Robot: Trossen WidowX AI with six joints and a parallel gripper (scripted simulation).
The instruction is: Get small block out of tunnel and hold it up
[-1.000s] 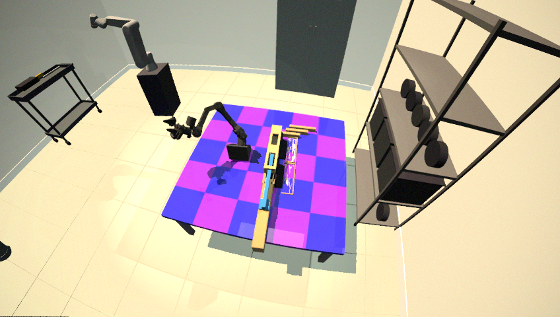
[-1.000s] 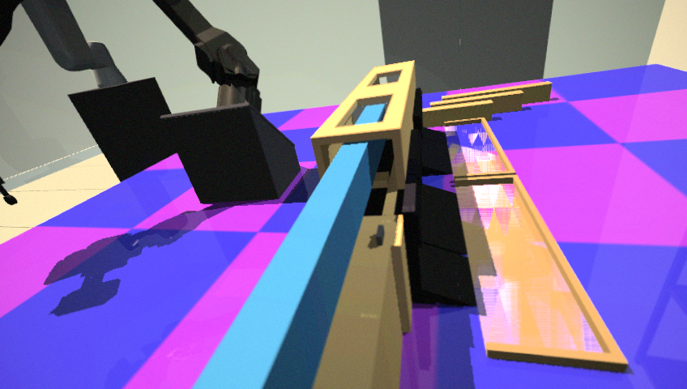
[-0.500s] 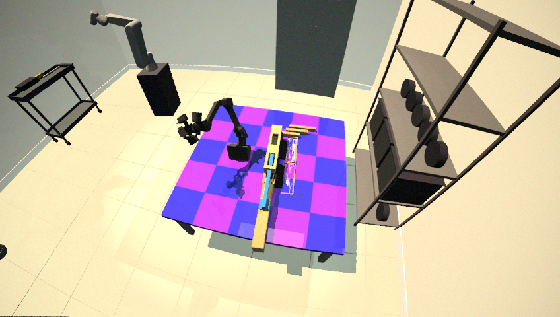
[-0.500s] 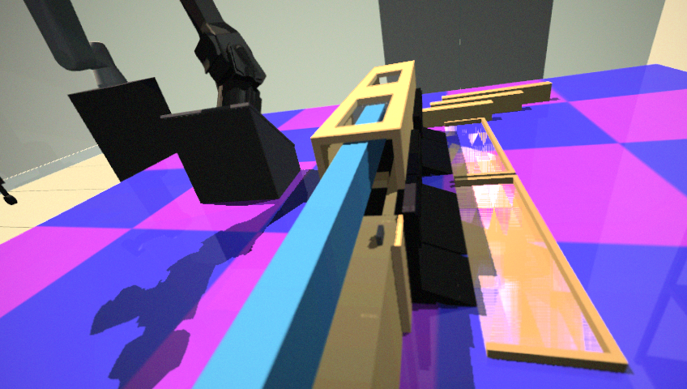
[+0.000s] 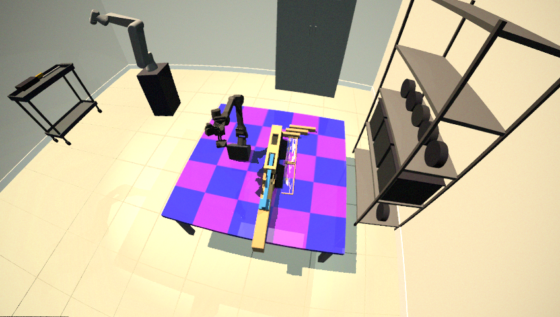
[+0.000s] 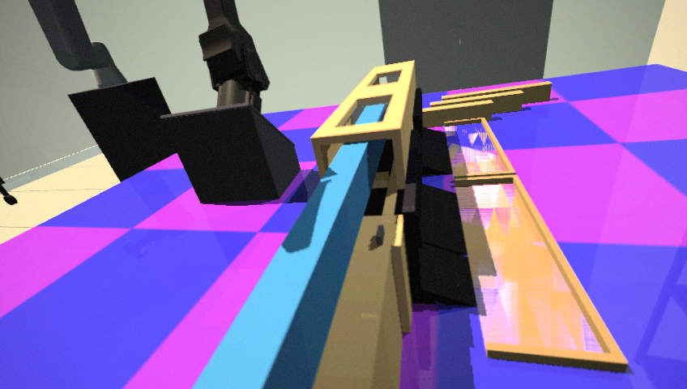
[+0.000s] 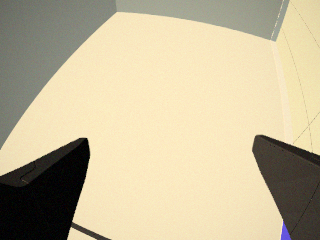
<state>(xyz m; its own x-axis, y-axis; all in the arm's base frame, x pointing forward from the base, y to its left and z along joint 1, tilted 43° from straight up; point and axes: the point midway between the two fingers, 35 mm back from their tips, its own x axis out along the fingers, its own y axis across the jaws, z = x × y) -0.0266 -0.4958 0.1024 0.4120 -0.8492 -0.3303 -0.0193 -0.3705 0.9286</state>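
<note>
Hand wide open, apart from the yellow cage around the blue bar.

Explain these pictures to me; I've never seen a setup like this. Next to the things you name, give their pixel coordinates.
The machine is one black jointed arm [image 5: 236, 117] [image 6: 231, 53] on a checkered table [image 5: 220, 180] [image 6: 144, 270]. The top picture looks down from high up; the exterior one looks along the table from close by; the wrist one looks out past the arm's own fingers [image 5: 214, 137]. Those stand wide apart, holding nothing.

On the table is a long tan tunnel [image 5: 276, 131] [image 6: 404, 100] with windows in its top, a blue bar [image 5: 265, 198] [image 6: 289, 270] running into it. Beyond lie tan rods [image 5: 302, 129] [image 6: 501, 91]. I cannot make out the small block.
</note>
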